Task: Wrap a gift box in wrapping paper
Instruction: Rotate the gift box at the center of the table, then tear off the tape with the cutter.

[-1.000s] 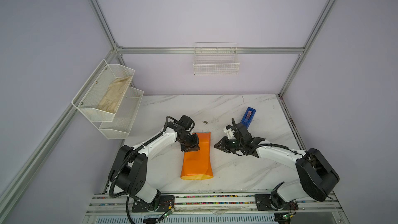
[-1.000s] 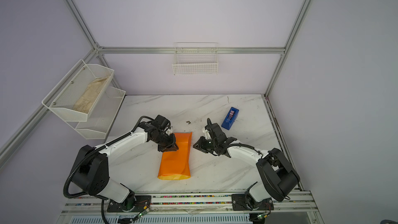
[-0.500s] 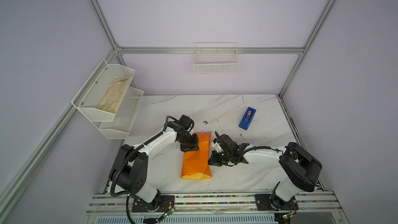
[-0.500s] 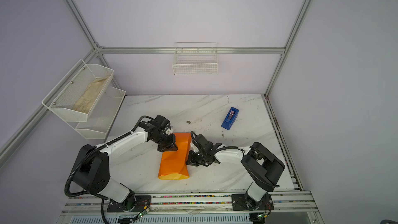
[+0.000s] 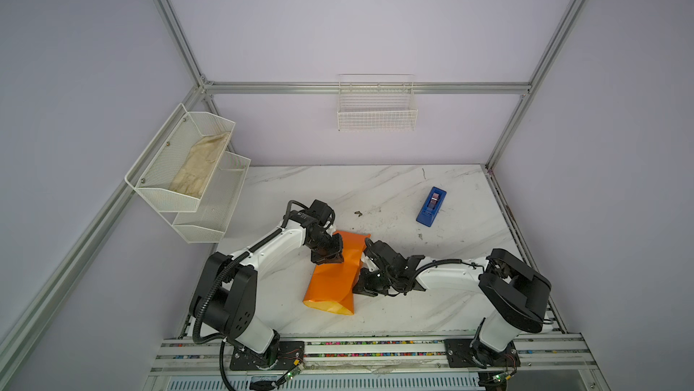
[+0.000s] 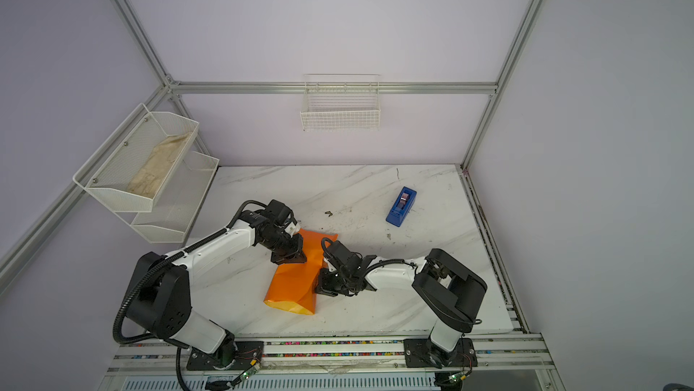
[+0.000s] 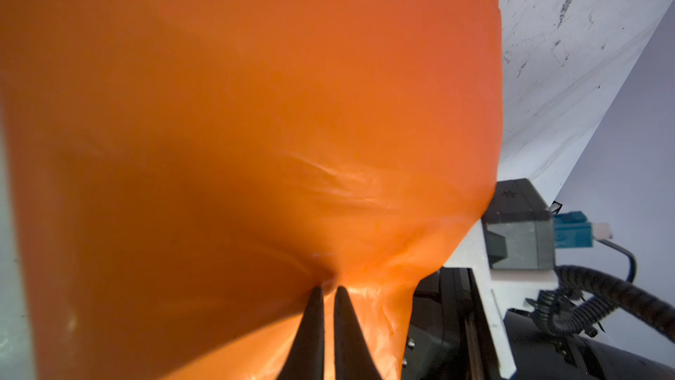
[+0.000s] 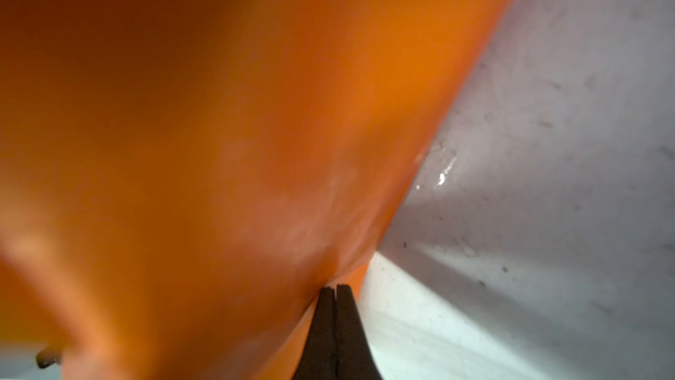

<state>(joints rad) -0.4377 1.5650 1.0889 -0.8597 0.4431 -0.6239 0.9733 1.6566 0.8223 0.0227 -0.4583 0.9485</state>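
The wrapping paper (image 5: 330, 282) (image 6: 291, 284) lies folded into a long orange bundle in the middle of the marble table in both top views. The gift box is hidden. My left gripper (image 5: 330, 257) (image 6: 291, 257) sits on the bundle's far half. In the left wrist view, that gripper (image 7: 327, 288) is shut, pinching a pucker of the paper (image 7: 255, 122). My right gripper (image 5: 356, 289) (image 6: 318, 289) is low at the bundle's right edge. In the right wrist view, its jaws (image 8: 336, 287) are fully together, tips touching the paper (image 8: 219, 140) where it meets the table.
A blue tape dispenser (image 5: 431, 207) (image 6: 401, 207) stands at the back right of the table. A white two-tier rack (image 5: 210, 220) holding a beige cloth (image 5: 199, 167) hangs at the left. A wire basket (image 5: 376, 107) is on the back wall.
My right arm swung left from the table's middle to the paper's right edge, and its jaws closed. The left gripper kept its hold and place.
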